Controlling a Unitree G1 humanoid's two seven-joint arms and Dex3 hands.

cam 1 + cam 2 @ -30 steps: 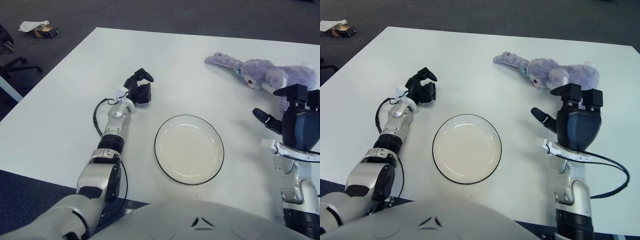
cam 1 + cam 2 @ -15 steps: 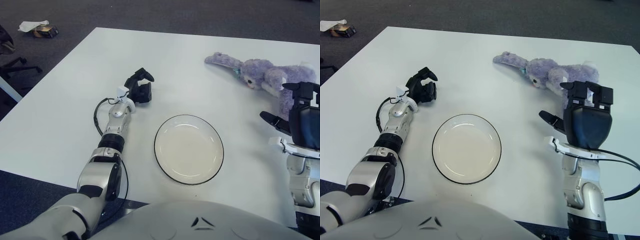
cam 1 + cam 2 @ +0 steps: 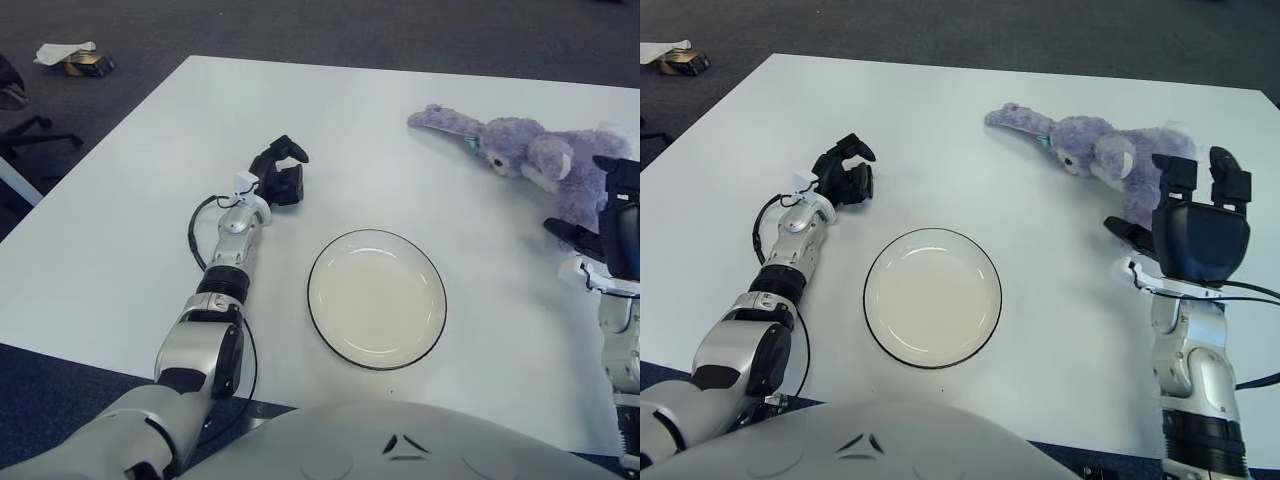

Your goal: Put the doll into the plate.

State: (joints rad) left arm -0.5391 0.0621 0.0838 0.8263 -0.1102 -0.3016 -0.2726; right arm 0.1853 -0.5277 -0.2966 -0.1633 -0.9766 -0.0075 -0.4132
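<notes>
- Covering the doll's (image 3: 1110, 155) lower end, the right hand (image 3: 1198, 232) stands fingers spread, grasping nothing.
- Doll lies lengthwise, ear toward upper left.
- Left hand (image 3: 845, 178), curled, holds nothing beside the plate (image 3: 932, 297).

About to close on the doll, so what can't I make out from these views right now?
- Doll: its lower body is hidden behind the right hand, right eye view.
- Right hand: cut off by the frame edge, left eye view.
- Contact between right hand and doll: cannot tell.
- Left hand, left of the plate: palm side hidden.
</notes>
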